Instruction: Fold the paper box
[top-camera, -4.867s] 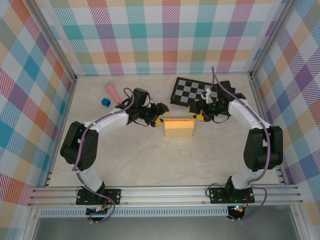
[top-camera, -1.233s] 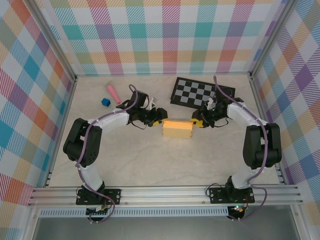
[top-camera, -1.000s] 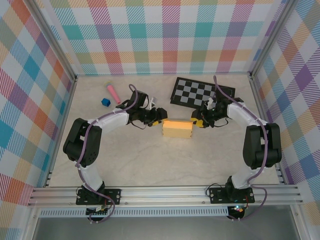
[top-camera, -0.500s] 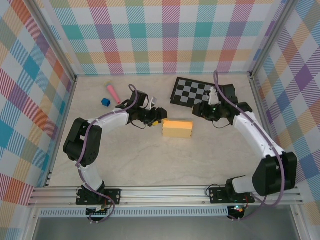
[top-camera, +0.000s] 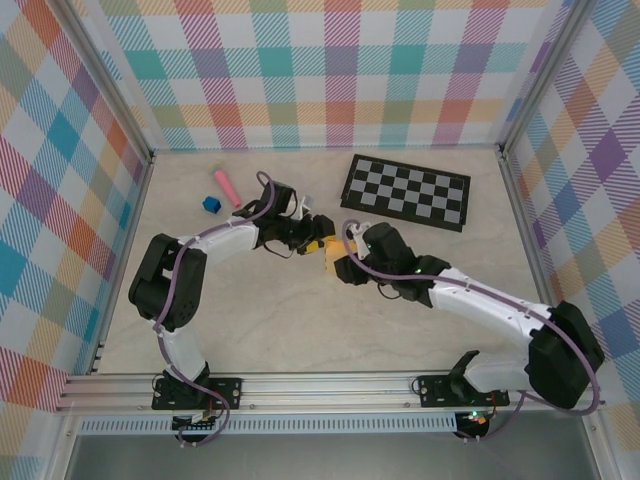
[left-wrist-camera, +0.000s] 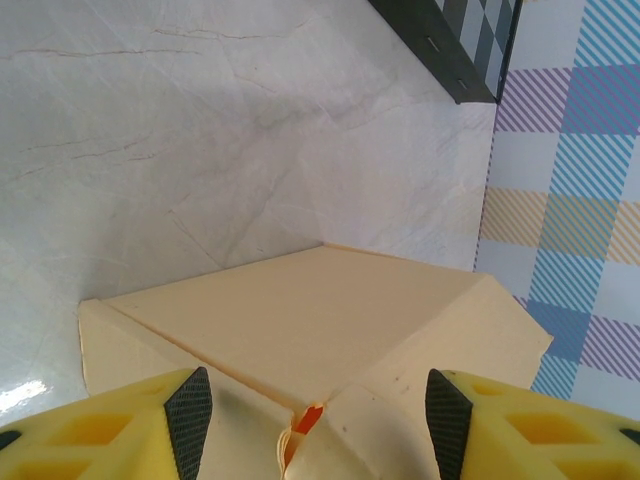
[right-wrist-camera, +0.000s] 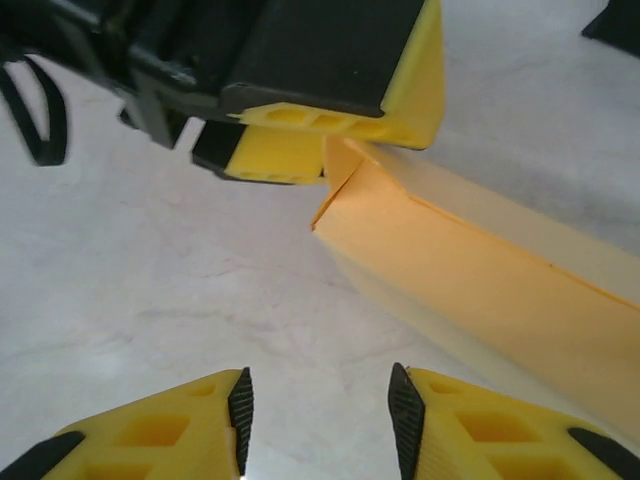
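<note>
Since the earlier frame the right arm had swung away from the box's right end, beside the checkered board, and crossed in front of the box to its left end. The left arm and the box had stayed put.

Near the far-left corner of the tabletop (top-camera: 250, 310) lay a pink stick (top-camera: 222, 185) and a blue cube (top-camera: 210, 205), well apart from the work. The left gripper (top-camera: 318, 243) reached in to the box's left end. In its wrist view the fingers (left-wrist-camera: 190, 415) stood apart, with the folded end flap and its seam between them. They had not pinched the flap but merely straddled it.

The box (right-wrist-camera: 480, 270), pale yellow-orange card already raised into a shallow rectangle, sat in the middle of the tabletop, largely hidden from above by the right arm. The right gripper (right-wrist-camera: 318, 400) hung low just beside the box's near left corner, fingers spread with only bare tabletop between them, facing the left gripper's fingers at that end. The board (top-camera: 405, 192) lay by the far edge, right of centre.

The step in hand appeared to be closing the left end. The corner there looked loose, its edge standing a little proud. Next, the right gripper would probably need to ease in and press or tuck that flap while the left steadied it, gently, since thin card creases easily and the two sets of fingers were close.
</note>
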